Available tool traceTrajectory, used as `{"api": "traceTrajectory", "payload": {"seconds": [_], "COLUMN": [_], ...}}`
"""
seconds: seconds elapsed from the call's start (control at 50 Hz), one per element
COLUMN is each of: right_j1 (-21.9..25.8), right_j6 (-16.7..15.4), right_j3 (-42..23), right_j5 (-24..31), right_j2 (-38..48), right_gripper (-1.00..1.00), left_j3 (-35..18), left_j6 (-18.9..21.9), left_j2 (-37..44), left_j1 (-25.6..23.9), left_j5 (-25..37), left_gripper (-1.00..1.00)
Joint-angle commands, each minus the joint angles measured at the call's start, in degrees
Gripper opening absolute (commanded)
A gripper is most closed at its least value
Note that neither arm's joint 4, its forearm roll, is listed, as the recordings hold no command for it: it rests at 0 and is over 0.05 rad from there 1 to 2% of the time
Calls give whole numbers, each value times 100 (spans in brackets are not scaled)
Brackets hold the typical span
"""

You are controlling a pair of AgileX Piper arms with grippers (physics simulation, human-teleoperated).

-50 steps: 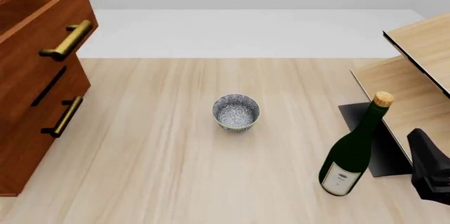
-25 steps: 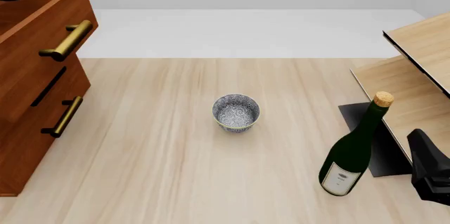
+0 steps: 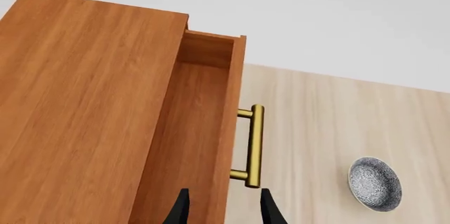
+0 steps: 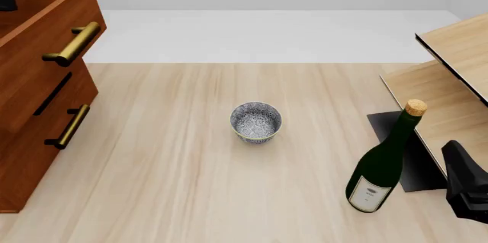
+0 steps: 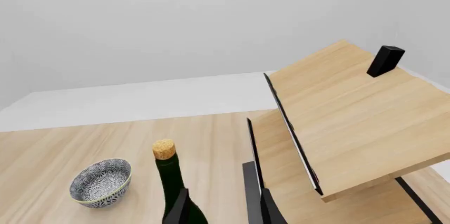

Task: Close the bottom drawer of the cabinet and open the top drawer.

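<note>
Both drawers look done
My left pincer [image 3: 222, 208] hangs released over the pulled-out top drawer [image 4: 47, 23]; the bottom drawer [image 4: 42, 140] sits flush.

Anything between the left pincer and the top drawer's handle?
Nothing visible. The left pincer hangs over the open top drawer, straddling its front panel, and the brass handle is bare just outside. The bowl sits clear on the table.

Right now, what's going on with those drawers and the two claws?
Left gripper open above top drawer, holding nothing. Top drawer pulled out; bottom drawer flush. Right gripper open, idle by bottle.
</note>
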Motion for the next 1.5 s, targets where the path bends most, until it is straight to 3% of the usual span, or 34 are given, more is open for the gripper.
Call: {"api": "traceTrajectory", "payload": {"seconds": [0.02, 1.5], "right_j1": [-5, 7], "right_j6": [-3, -33], "right_j3": [2, -4], "right_j5": [-33, 35], "right_j2": [32, -36], "right_gripper": [100, 100], "left_j3": [214, 1278], "left_j6": [-34, -374], "left_j2": [-22, -34], "left_j1": [53, 5], "left_j5": [-129, -818], "left_gripper": [100, 100]}}
